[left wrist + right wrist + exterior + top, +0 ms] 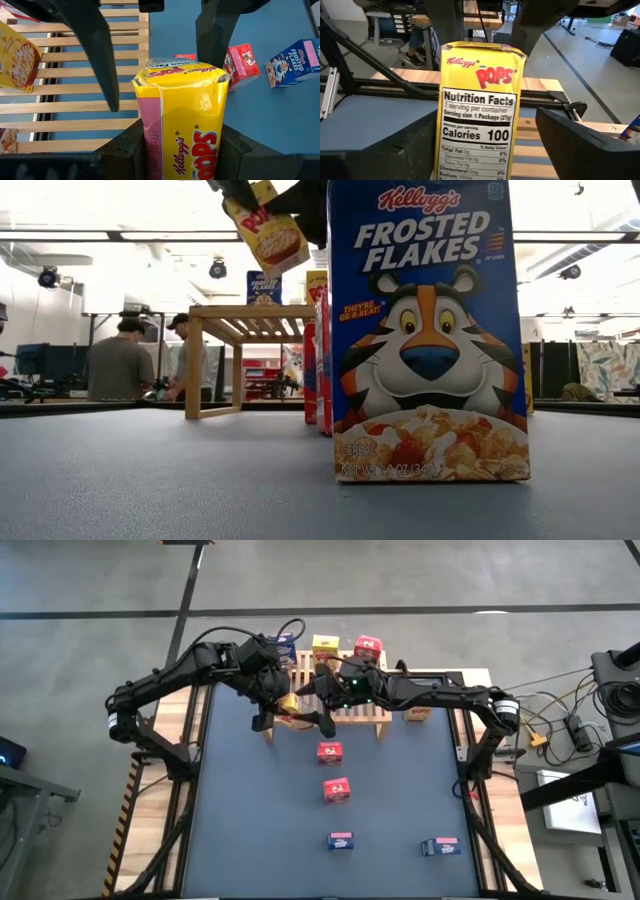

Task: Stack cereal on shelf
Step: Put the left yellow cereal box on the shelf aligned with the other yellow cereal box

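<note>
My left gripper [182, 150] is shut on a yellow cereal box [180, 115], held in the air over the near left part of the wooden shelf [350, 712]. My right gripper [485, 150] reaches in from the right, open, with its fingers [97, 55] on either side of the box's free end [480, 75]. Blue [283, 643], yellow [324, 643] and red [368, 645] cereal boxes stand on the shelf along its far edge. My left gripper pinches the yellow box between its two fingers [127, 147], on opposite sides of the end nearest the wrist [150, 150]. The fingers slant down from the table's left. The box [270, 230] hangs tilted and lifted clear, above the shelf.
Two red boxes [330, 752] [337, 790] and two blue ones [341, 840] [440, 847] lie on the dark table in front of the shelf. A yellow box [418, 715] sits by the shelf's right leg. People [118, 365] stand beyond the table.
</note>
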Controlling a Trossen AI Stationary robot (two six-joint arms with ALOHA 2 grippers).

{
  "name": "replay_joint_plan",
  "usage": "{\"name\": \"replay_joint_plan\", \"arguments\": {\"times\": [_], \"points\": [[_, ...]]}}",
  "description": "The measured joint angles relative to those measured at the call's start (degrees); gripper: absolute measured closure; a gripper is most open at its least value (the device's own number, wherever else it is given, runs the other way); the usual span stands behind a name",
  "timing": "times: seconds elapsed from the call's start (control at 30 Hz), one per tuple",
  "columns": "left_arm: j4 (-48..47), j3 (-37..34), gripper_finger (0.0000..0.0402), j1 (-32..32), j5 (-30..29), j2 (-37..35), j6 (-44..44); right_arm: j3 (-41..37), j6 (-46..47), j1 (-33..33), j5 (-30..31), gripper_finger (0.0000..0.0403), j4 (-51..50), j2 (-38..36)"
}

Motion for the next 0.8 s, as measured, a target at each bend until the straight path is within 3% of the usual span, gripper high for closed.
{"name": "replay_joint_plan", "arguments": {"times": [0.4, 0.63, 0.8], "points": [[0.07, -0.01, 0.0264, 0.02, -0.31, 0.00, -0.02, 0.00, -0.72, 0.02, -0.30, 0.0209, -2.90, -0.17], [0.26, -0.01, 0.0257, -0.61, -0.27, 0.00, -0.04, 0.00, -1.10, 0.04, -0.38, 0.0237, -3.81, -0.24], [1.28, -0.01, 0.0218, -0.66, -1.50, 0.00, -0.24, -0.03, -2.53, -0.02, 0.21, 0.0245, -5.25, -0.81]]}}
